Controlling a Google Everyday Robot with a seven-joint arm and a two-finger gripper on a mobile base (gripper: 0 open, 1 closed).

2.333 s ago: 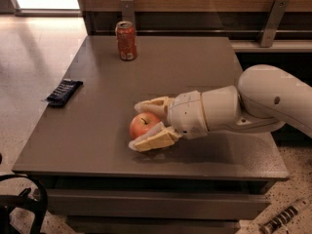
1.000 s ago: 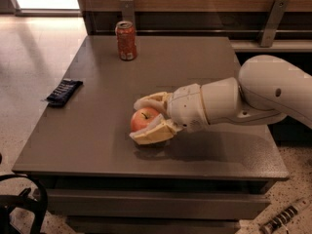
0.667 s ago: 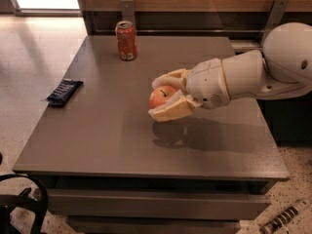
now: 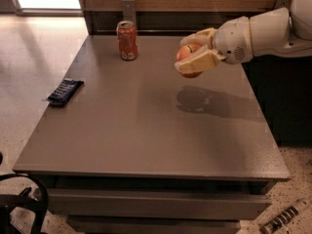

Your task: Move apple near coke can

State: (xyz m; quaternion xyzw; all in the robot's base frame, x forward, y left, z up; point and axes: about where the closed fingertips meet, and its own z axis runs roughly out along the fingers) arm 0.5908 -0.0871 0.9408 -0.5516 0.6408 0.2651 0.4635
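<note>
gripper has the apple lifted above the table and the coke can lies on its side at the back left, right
No: the camera view shows the coke can standing upright at the back left, not on its side. The gripper does hold the apple lifted above the table.

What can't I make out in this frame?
Camera view:
- apple: underside covered by the pincer, which holds it above the table, right side.
- coke can: lettering blurred.
- dark packet: print too small.
- robot arm: cut off by the right edge.
</note>
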